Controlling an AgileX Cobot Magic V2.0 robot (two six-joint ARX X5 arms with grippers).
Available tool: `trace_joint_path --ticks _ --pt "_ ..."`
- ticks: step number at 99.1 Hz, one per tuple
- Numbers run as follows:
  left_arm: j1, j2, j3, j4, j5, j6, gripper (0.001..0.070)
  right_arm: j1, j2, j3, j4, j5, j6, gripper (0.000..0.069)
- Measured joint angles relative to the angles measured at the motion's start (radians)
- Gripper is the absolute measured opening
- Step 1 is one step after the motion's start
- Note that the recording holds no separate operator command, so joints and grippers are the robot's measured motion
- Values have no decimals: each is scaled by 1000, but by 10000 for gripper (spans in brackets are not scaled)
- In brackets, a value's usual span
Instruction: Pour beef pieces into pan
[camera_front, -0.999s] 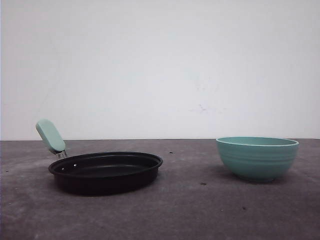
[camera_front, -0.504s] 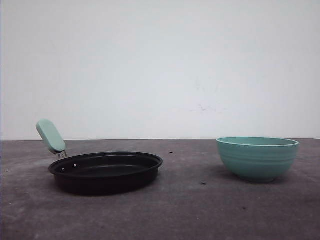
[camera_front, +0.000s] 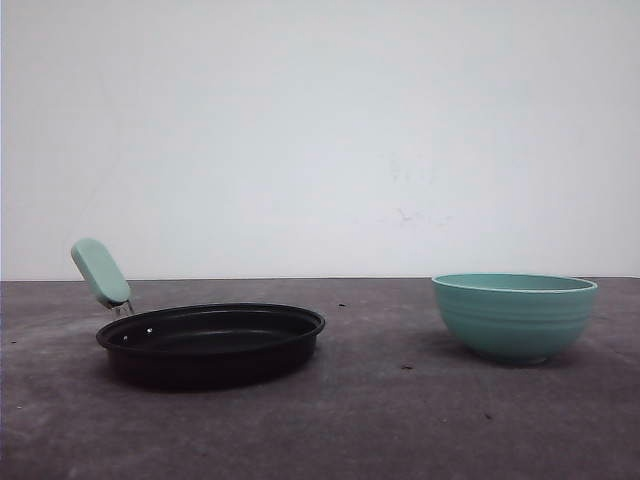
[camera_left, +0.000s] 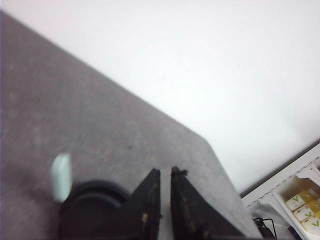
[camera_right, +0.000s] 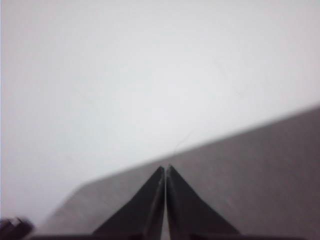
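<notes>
Pan (camera_front: 211, 343) sits on worktop (camera_front: 380, 420), well apart from teal ribbed bowl (camera_front: 514, 315), mint handle (camera_front: 101, 272) on the far side from bowl. Left tool (camera_left: 165, 172) nearly closed, narrow gap, empty. Right tool (camera_right: 165, 169) closed, tips together, empty.

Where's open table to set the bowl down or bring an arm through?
The widest bare stretch lies between the pan and the bowl. The near strip of the table in front of both is also bare. The pan's mint handle sticks up at the left, so that side is tighter.
</notes>
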Motion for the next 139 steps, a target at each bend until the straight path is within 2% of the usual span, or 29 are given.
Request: trace_joint_path --ticks 8,19,37,51,56,61,66,72,75,79,83,101,118,129,139 --pt "0 126 139 -26 23 26 12 0 89 149 -100 0 -16 6" --pt "-3 314 354 -114 56 102 12 0 238 360 -258 -1 -94 6" --pt "-33 580 693 -368 21 321 12 0 476 724 -527 -1 -265 6" --pt "-54 660 809 -387 19 389 40 0 582 876 -632 -2 -340 12" --pt "-61 658 814 -382 19 396 113 0 595 890 -633 -3 -354 43" --pt "-67 657 814 -387 21 401 254 0 599 890 -633 -6 -364 120" --pt "-72 657 814 -394 21 407 404 0 599 890 -633 -11 -370 248" --pt "-79 658 814 -401 20 409 580 0 597 890 -634 -18 -376 443" --pt "-84 659 814 -404 20 410 643 0 596 890 -635 -19 -377 528" --pt "-90 660 814 -407 20 411 692 0 594 890 -640 -19 -378 619" --pt "-97 660 814 -408 20 411 694 0 591 891 -649 -19 -379 686" --pt "-139 657 765 -364 19 411 694 0 595 892 -718 -19 -389 683" --pt "-146 650 542 -274 -6 393 694 0 597 892 -790 -19 -392 683" --pt "-142 671 328 -119 -13 317 694 0 585 892 -847 -19 -392 683" --pt "-142 713 156 33 -14 200 694 0 568 892 -893 -19 -392 683"
